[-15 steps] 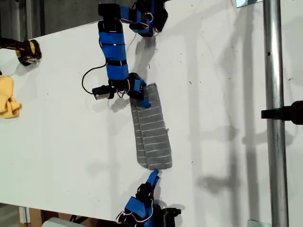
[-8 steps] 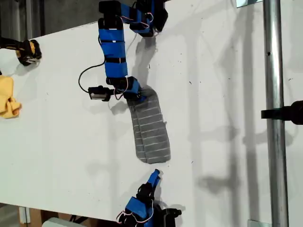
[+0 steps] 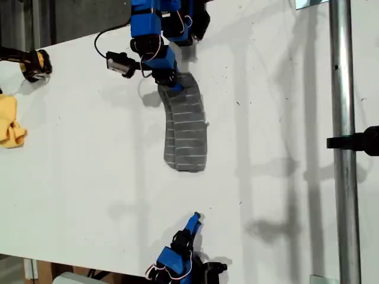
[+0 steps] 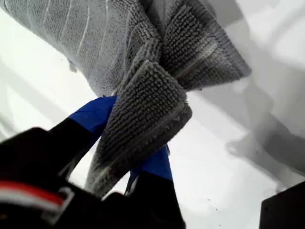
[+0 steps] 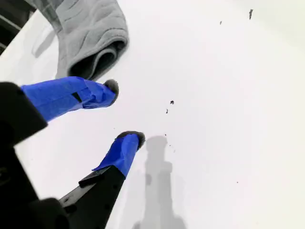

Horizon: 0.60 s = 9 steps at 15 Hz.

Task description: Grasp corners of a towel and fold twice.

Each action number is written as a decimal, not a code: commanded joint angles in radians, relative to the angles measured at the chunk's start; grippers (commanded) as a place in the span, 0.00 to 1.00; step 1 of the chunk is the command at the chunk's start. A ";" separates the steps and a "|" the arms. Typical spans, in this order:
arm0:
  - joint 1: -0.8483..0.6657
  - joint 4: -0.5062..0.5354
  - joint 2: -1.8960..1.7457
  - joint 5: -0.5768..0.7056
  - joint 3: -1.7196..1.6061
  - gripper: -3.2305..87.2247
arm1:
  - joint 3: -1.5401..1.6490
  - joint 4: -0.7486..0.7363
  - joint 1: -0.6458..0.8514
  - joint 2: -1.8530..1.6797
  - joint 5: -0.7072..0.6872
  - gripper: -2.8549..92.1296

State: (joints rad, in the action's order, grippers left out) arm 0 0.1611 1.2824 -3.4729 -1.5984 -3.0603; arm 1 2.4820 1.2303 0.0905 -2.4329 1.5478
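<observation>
The setting is a robotics lab or test bench. A plain white tabletop carries two small blue tape-wrapped robot arms with exposed wiring, an upright bare metal pole with a black clamp, and scuffed, speckled work marks.

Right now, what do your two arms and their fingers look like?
Both arms are black-framed and wrapped in bright blue. My first gripper has blue fingers, a black body with a red stripe, and a looping black cable beside it. My second gripper has blue fingers with dark rounded tips; white wires show near its base.
</observation>
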 commanded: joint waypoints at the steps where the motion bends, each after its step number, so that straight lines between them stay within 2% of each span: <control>1: 0.003 0.003 -0.008 0.005 0.052 0.21 | 0.043 0.078 -0.029 -0.135 0.114 0.03; 2: 0.008 0.005 -0.008 0.002 0.057 0.21 | 0.118 0.117 -0.037 -0.291 0.167 0.03; 3: 0.015 0.009 -0.008 -0.008 0.057 0.21 | 0.187 0.224 -0.034 -0.518 0.209 0.03; 4: 0.023 0.011 -0.008 -0.015 0.057 0.21 | 0.250 0.258 -0.020 -0.752 0.184 0.03; 5: 0.026 0.014 -0.008 -0.017 0.057 0.21 | 0.265 0.267 -0.009 -0.810 0.161 0.03; 6: 0.026 0.014 -0.008 -0.017 0.055 0.21 | 0.219 0.204 -0.005 -0.701 0.127 0.03; 9: 0.012 0.011 -0.008 -0.006 0.054 0.21 | -0.196 -0.003 0.003 0.084 -0.028 0.03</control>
State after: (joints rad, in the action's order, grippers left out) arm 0 0.1795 1.2916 -3.4729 -1.6045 -3.0542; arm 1 2.5111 1.3070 0.0813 -2.7351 1.5846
